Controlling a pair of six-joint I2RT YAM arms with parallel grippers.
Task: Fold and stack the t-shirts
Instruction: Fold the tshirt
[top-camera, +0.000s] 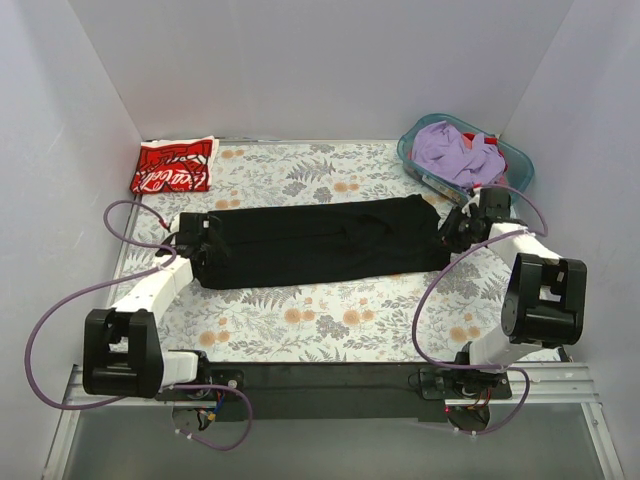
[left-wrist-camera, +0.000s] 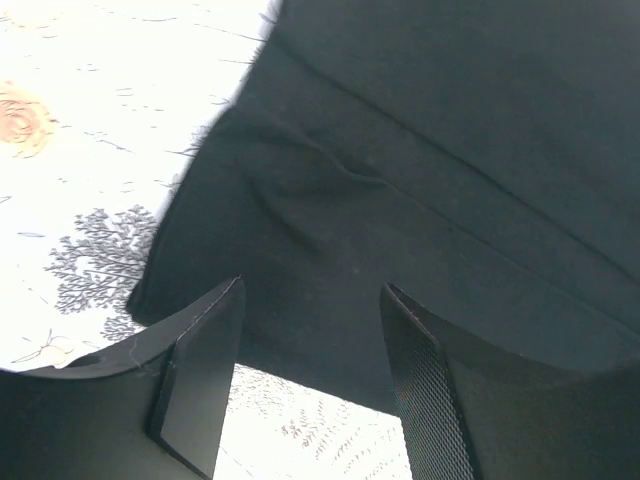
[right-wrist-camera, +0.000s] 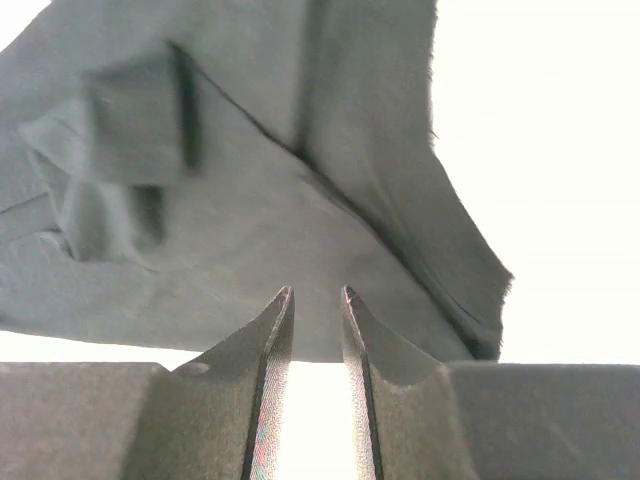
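The black t-shirt (top-camera: 320, 240) lies folded lengthwise into a long band across the middle of the floral table. My left gripper (top-camera: 195, 245) is at its left end, jaws wide open just above the cloth's corner (left-wrist-camera: 420, 150), holding nothing. My right gripper (top-camera: 450, 232) is at its right end, jaws a narrow gap apart, with the shirt's edge (right-wrist-camera: 250, 200) just beyond the fingertips and nothing between them. The red t-shirt (top-camera: 173, 165) with white lettering lies folded at the far left corner.
A teal basket (top-camera: 520, 160) holding purple cloth (top-camera: 450, 150) stands at the far right corner, just behind my right gripper. White walls enclose the table on three sides. Purple cables loop beside both arms.
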